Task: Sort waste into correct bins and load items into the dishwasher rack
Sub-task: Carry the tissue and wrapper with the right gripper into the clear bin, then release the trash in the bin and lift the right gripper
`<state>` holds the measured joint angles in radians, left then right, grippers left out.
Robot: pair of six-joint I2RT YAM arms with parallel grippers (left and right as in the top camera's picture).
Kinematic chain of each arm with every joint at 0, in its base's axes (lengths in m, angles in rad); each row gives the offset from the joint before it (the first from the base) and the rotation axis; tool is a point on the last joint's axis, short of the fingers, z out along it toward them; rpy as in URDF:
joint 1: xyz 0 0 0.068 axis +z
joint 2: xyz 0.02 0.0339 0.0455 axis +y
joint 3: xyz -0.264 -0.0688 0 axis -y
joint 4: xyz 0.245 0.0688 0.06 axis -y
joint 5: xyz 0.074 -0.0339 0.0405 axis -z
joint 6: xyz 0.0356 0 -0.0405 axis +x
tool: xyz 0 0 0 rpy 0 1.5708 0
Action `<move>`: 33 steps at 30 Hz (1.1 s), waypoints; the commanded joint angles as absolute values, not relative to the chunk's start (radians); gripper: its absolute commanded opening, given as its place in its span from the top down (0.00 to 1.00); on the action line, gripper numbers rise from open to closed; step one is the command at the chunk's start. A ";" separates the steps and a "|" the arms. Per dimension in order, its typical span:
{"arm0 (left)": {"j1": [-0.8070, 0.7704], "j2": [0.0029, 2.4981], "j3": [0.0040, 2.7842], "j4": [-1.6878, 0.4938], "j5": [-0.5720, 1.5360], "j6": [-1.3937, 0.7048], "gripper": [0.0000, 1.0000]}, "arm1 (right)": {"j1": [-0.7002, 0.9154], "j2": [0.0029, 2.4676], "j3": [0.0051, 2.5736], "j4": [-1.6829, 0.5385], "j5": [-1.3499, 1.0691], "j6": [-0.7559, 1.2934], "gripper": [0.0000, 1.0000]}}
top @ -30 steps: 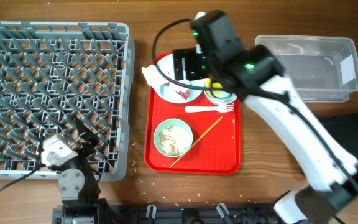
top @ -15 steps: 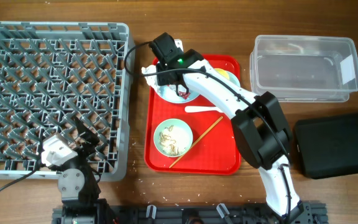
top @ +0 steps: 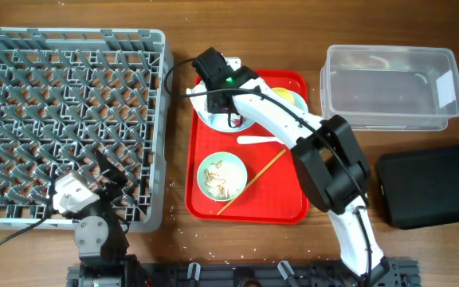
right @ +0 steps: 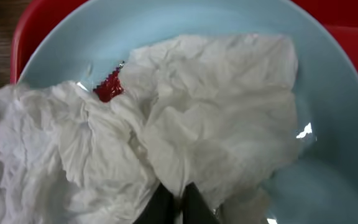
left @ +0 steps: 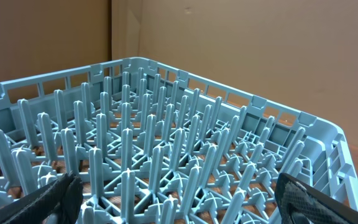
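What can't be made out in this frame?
Overhead: the plate is mostly hidden under the right wrist. The yellow cup is half hidden by that arm. The bits in the green bowl are too small to identify.
Right wrist: the napkin covers the plate's middle. The right tool is cut off by the bottom edge.
Left wrist: only the rack shows, its near side cut off.

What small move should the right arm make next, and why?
Probably lift straight up a little: the right jaws look shut on the crumpled napkin, which lies on the plate, so it should clear the rim first.
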<state>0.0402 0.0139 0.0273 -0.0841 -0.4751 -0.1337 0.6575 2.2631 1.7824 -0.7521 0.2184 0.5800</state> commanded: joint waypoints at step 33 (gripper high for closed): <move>0.042 0.009 0.027 -0.091 -0.492 -0.136 0.00 | -0.143 1.767 1.636 -0.894 -0.046 0.293 0.00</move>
<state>0.0402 0.0139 0.0273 -0.0841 -0.4751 -0.1337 -0.1459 1.7966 1.6341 -0.8997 0.0780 0.4187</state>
